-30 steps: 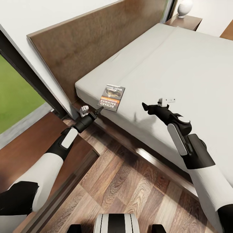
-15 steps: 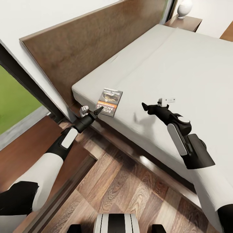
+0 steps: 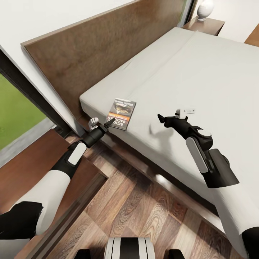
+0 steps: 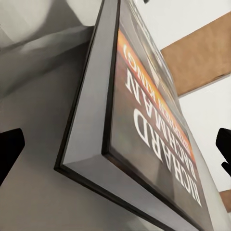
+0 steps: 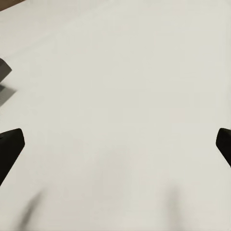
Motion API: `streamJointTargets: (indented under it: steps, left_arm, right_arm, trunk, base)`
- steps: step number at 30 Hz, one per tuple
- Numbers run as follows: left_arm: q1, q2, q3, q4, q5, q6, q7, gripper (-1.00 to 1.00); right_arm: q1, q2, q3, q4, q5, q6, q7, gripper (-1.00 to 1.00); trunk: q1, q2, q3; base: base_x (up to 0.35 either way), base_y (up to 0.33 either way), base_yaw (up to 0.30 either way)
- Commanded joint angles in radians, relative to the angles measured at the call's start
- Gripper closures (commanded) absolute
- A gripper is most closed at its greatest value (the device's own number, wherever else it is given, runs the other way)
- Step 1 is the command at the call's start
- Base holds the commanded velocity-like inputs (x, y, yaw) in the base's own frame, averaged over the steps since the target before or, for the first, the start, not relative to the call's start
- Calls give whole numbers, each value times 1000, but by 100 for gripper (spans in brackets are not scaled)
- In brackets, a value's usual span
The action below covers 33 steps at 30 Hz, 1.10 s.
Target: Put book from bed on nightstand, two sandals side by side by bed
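Note:
The book (image 3: 121, 113) lies flat on the off-white mattress of the bed (image 3: 201, 72), close to its near corner, dark cover up with an orange band and white lettering. My left gripper (image 3: 110, 122) is at the book's near edge; in the left wrist view the book (image 4: 144, 130) looms between the open fingertips (image 4: 9, 149), which stand wide on either side. My right gripper (image 3: 159, 117) hovers open over bare mattress (image 5: 125, 96), a short way right of the book. The sandals are out of view.
The dark headboard (image 3: 100, 46) runs along the wall. A nightstand (image 3: 207, 23) with a white round object on it stands at the far side of the bed. Another dark-brown top (image 3: 25, 169) lies under my left arm. Window with grass at left.
The view shifted between one second and half a second ago, so the camera moved. My left gripper has edged slightly closer to the book's edge. The right arm holds still.

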Motion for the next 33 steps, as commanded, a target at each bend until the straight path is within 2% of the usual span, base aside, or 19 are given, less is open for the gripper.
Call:
streamJointTargets:
  steps: [1, 11, 12, 33]
  left_arm:
    - [0, 1, -3, 0, 11, 9, -1, -100]
    - [0, 4, -3, 2, 11, 8, -1, -100]
    - [0, 4, -3, 2, 11, 8, -1, 100]
    - [0, 6, 4, 1, 11, 9, -1, 100]
  right_arm:
    - [-1, -1, 2, -1, -6, 4, -4, -100]
    - [-1, 3, 2, -1, -6, 2, -2, -100]
    - [-1, 3, 2, -1, -6, 3, -2, -100]
    - [-1, 3, 2, -1, -6, 3, -2, -100]
  trunk:
    - [0, 0, -1]
    - [0, 0, -1]
    - [0, 0, -1]
    - [0, 0, -1]
  base:
    - [0, 0, 0]
    - [0, 0, 0]
    - [0, 0, 0]
    - [0, 0, 0]
